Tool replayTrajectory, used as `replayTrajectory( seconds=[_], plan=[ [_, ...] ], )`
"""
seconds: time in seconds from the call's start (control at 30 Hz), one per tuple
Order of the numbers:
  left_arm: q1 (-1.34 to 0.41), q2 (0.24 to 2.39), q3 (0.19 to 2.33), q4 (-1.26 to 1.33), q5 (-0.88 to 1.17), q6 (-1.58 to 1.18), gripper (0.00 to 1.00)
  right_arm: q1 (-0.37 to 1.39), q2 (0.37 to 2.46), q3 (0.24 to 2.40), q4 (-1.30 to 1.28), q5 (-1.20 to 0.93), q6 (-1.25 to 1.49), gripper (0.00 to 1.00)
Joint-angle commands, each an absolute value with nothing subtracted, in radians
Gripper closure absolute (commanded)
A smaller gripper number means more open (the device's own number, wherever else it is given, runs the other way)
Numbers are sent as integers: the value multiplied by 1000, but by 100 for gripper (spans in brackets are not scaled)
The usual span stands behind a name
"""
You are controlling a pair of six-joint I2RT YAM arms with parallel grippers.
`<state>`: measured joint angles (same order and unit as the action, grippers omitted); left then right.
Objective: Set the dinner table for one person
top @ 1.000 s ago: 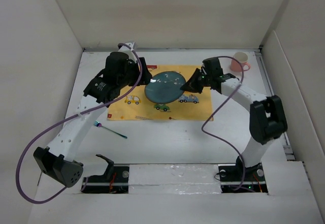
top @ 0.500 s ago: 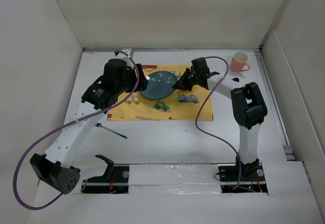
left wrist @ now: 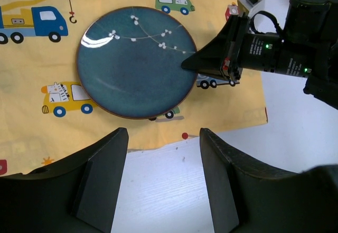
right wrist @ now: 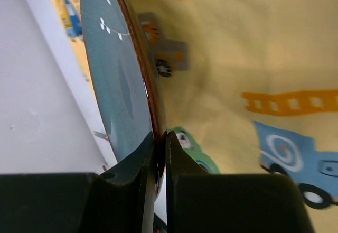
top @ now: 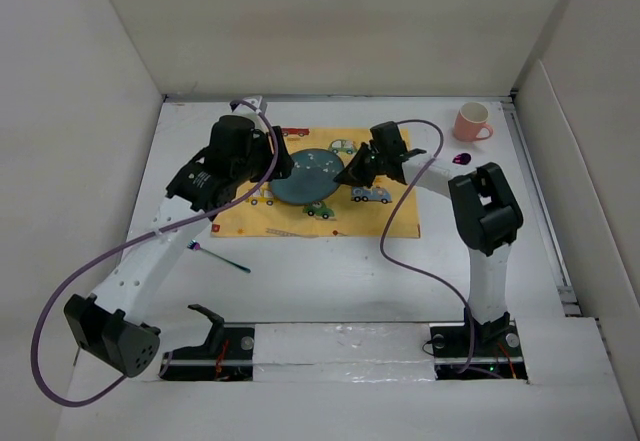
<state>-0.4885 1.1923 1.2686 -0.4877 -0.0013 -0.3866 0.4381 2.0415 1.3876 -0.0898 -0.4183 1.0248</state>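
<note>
Plate (top: 305, 175) farther left — inside mat (top: 388, 217) edges

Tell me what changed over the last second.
The right gripper, shut on the rim of the blue plate, carried it leftward across the yellow mat toward the left arm, its elbow folding in. The left gripper stayed open above the plate, shifting only slightly. The pink cup, the fork and the mat did not move.
</note>
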Motion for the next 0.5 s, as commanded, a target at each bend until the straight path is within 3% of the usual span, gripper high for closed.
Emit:
replayTrajectory(
  seconds=[0.0, 0.07, 0.1, 0.3, 0.4, 0.47],
  plan=[
    [-485, 1198, 1249, -439, -6, -382, 47, 449, 2005, 1379, 5, -466, 1011, 90],
    [-485, 1206, 1246, -436, -6, -379, 47, 449, 2011, 1388, -98, -440, 986, 81],
    [-485, 1207, 1244, -434, -6, -374, 47, 459, 2011, 1403, -130, -425, 962, 68],
    [-485, 1223, 1262, -437, -6, -350, 47, 439, 1935, 1448, -311, -284, 868, 39],
    [-485, 1226, 1273, -442, -11, -333, 47, 378, 1866, 1463, -366, -276, 822, 35],
    [-485, 1223, 1272, -443, -12, -321, 50, 332, 1821, 1486, -400, -247, 796, 39]
  ],
)
